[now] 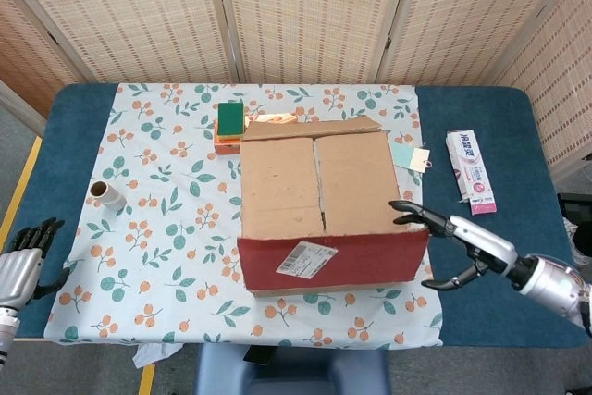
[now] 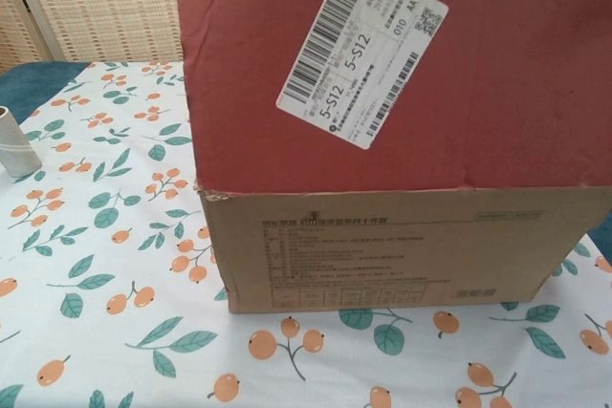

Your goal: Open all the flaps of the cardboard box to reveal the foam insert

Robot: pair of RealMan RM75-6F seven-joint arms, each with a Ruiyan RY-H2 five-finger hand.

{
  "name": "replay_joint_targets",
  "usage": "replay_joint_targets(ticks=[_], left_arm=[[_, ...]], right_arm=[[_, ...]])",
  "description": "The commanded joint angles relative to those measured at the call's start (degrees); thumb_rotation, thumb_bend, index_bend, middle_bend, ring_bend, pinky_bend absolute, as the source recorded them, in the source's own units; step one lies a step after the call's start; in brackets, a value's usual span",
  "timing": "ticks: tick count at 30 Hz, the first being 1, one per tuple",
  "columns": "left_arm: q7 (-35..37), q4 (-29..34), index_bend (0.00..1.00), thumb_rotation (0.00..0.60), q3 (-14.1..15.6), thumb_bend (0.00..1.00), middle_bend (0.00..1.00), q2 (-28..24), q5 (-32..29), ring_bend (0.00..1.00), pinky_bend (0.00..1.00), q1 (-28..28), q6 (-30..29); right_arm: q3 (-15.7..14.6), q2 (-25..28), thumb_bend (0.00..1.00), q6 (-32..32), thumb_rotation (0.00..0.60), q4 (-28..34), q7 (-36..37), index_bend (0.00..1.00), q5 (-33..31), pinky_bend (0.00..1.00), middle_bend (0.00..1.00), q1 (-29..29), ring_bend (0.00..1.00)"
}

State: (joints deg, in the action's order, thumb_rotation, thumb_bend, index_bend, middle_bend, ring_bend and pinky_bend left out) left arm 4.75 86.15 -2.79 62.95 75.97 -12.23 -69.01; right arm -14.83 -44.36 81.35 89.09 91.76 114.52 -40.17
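From the head view we see the cardboard box [image 1: 319, 215] at the centre of the worktop [image 1: 83, 127], its red front flap [image 1: 328, 258] raised upright while two brown inner flaps [image 1: 314, 182] lie closed. The right robot hand [image 1: 453, 247], fingers spread and holding nothing, sits at the flap's right edge. The left robot hand [image 1: 23, 261] rests released at the lower left. The chest view shows neither hand, only the flap [image 2: 402, 74] and its label [image 2: 361, 45].

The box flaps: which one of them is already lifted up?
The red-taped front flap with the white barcode label, beside the right hand. It stands raised; the plain brown inner flaps lie flat.
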Motion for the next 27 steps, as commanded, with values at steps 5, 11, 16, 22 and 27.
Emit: replay_joint_targets(ticks=[5,11,16,22,27], left_arm=[[-3.84,0.50,0.00,0.600,-0.20,0.46,0.07,0.87,-1.29,0.10,0.00,0.66,-1.42],[-7.11,1.22,0.00,0.600,-0.45,0.46,0.07,1.80,-2.54,0.10,0.00,1.24,-2.67],[-7.85,1.42,0.00,0.600,-0.39,0.46,0.07,1.97,-2.49,0.10,0.00,0.85,-1.95],[-5.81,1.59,0.00,0.600,-0.49,0.46,0.07,1.37,-1.36,0.10,0.00,0.76,-2.02],[-4.69,2.46,0.00,0.600,-0.36,0.47,0.07,0.58,-0.32,0.06,0.00,1.50,-3.52]], right_arm=[[-5.22,4.61,0.28,8.74,0.600,2.67,-11.36,0.00,6.57,0.34,0.00,9.21,0.11],[-8.69,1.94,0.28,10.77,0.600,-4.22,-14.70,0.00,10.82,0.34,0.00,13.88,0.09],[-8.06,1.20,0.28,12.48,0.600,-5.21,-18.27,0.00,9.69,0.33,0.00,15.45,0.09],[-1.87,5.14,0.28,6.58,0.600,7.06,-36.42,0.07,5.19,0.28,0.00,12.26,0.08],[6.94,7.99,0.29,-4.39,0.565,19.50,-62.88,0.19,-2.23,0.06,0.00,7.65,0.04]])
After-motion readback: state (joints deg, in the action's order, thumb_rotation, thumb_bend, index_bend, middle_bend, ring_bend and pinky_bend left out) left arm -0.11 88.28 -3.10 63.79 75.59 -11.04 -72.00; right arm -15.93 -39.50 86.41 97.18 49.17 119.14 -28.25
